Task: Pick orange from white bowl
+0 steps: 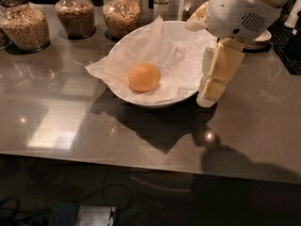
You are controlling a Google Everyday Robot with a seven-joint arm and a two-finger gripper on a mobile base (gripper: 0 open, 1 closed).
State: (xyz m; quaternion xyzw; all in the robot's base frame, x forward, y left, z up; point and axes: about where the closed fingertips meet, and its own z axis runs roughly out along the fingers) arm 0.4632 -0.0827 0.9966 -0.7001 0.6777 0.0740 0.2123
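The orange (144, 76) lies on paper in the white bowl (160, 100); grain jars (121, 11) stand at eleven o'clock. The gripper (207, 98) hangs at three o'clock; it is fully open.

A glossy grey stone countertop (94, 126) fills the scene. Along its far left stand three round glass jars of brown grain: left jar (28, 25), middle jar (75, 15), right jar (121, 15), with a small clear bottle (161, 4) just right of them. Far right, a cream dish rim (258, 37) shows behind the pale gripper (209, 95), which hangs well above the counter's right part
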